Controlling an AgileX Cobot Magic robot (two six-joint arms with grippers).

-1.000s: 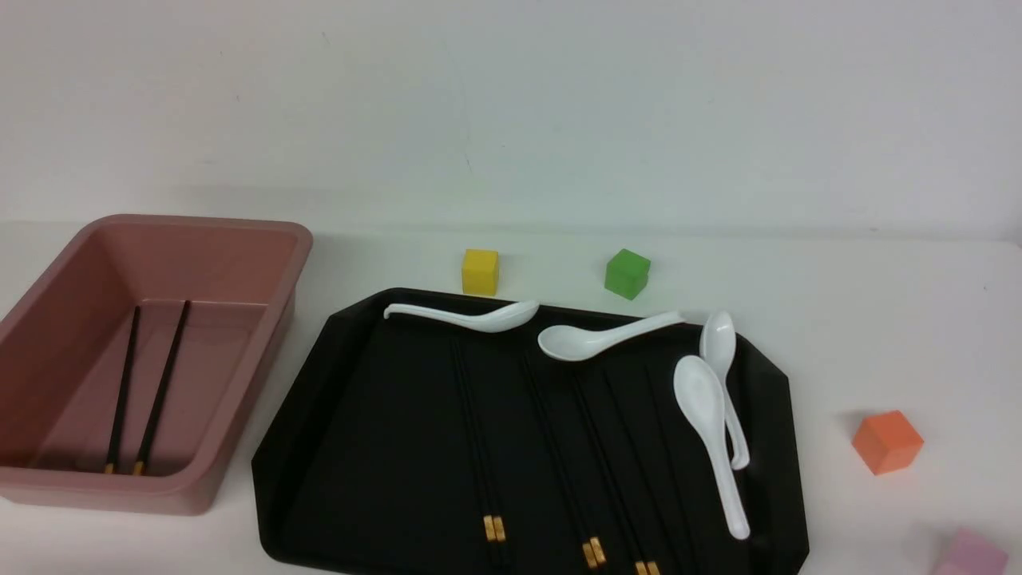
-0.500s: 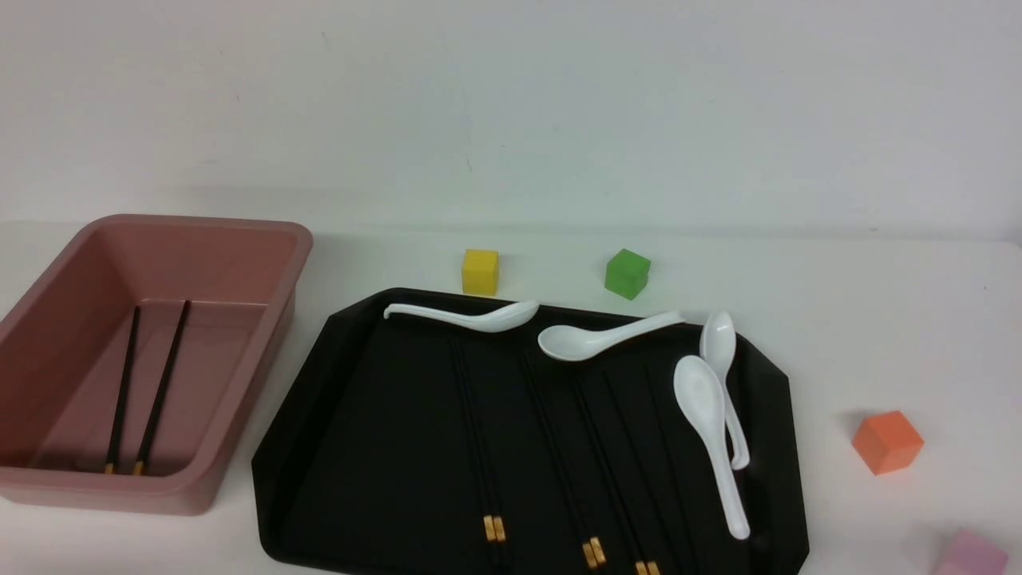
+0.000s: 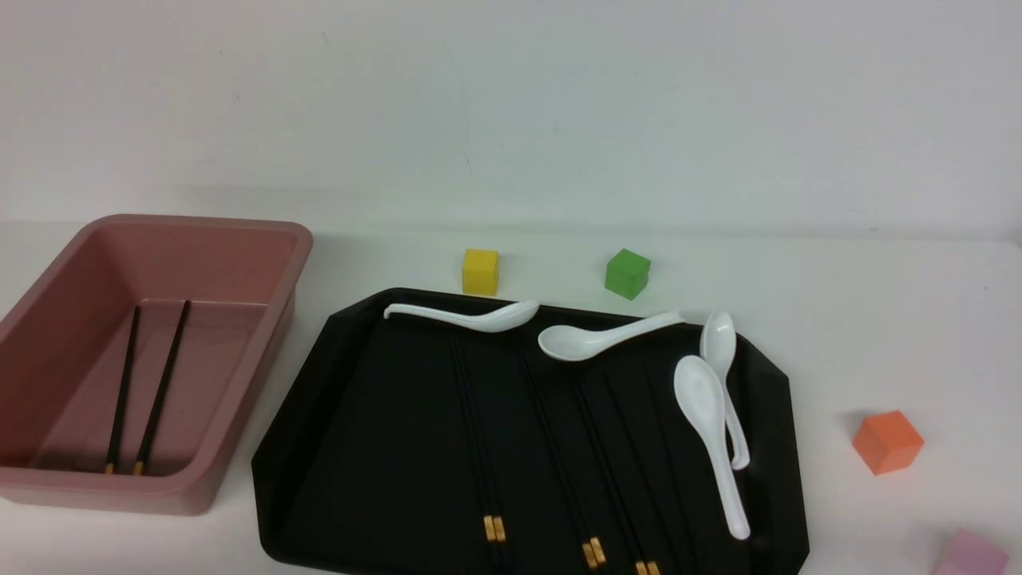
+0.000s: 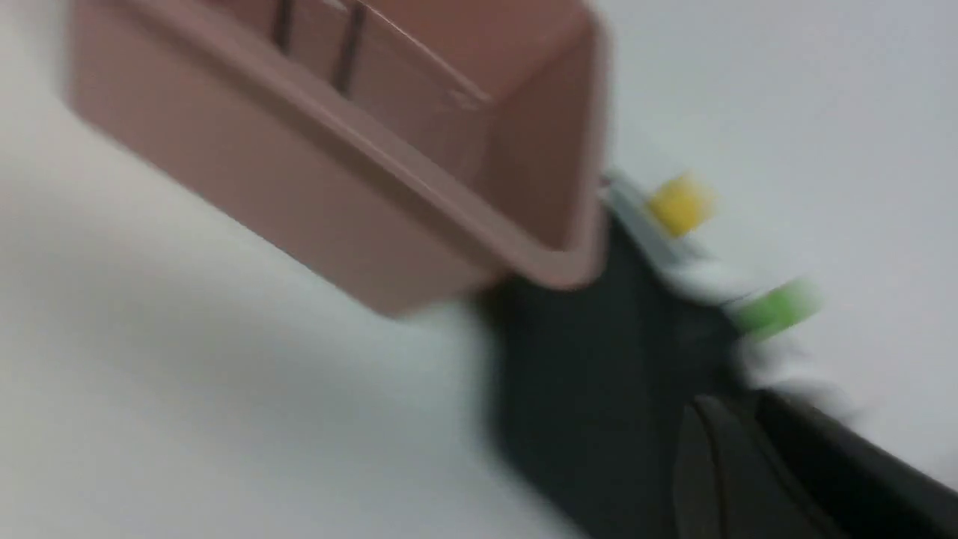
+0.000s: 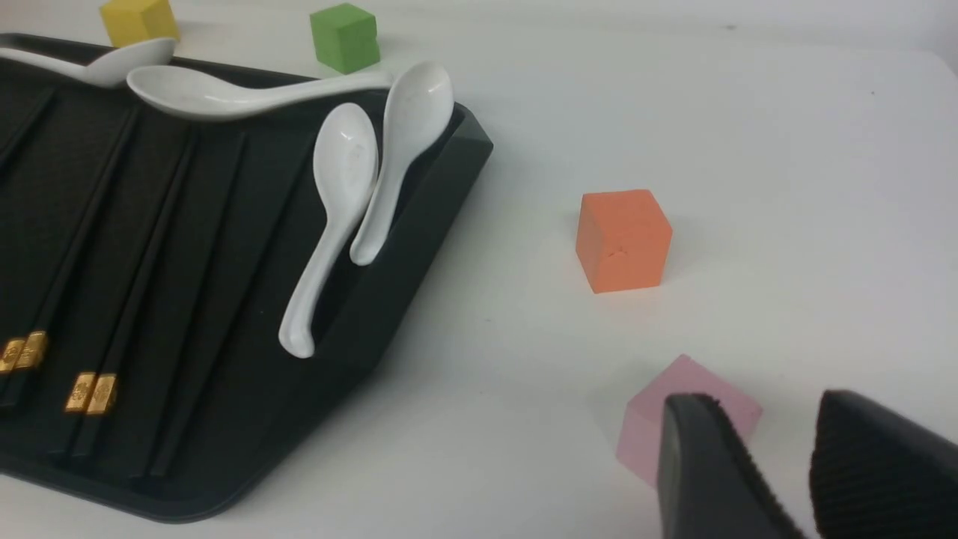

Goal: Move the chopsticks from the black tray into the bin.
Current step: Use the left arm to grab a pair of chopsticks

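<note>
The black tray (image 3: 319, 415) lies in the middle of the table, with several black chopsticks (image 3: 479, 447) lengthwise on it, gold bands toward the front. The pink bin (image 3: 263, 351) stands left of the tray, and two chopsticks (image 3: 152, 391) lie on its floor. Neither gripper shows in the front view. The blurred left wrist view has my left gripper (image 4: 737, 408) dark against the tray (image 4: 584, 359) near the bin (image 4: 337, 187); its jaws cannot be made out. My right gripper (image 5: 767, 404) is open and holds nothing, over bare table right of the tray (image 5: 419, 224).
Several white spoons (image 3: 707, 407) lie along the tray's far and right sides. A yellow cube (image 3: 480, 271) and a green cube (image 3: 627, 273) sit behind the tray. An orange cube (image 3: 886, 442) and a pink cube (image 3: 970, 555) sit to its right, the pink one beside my right fingers.
</note>
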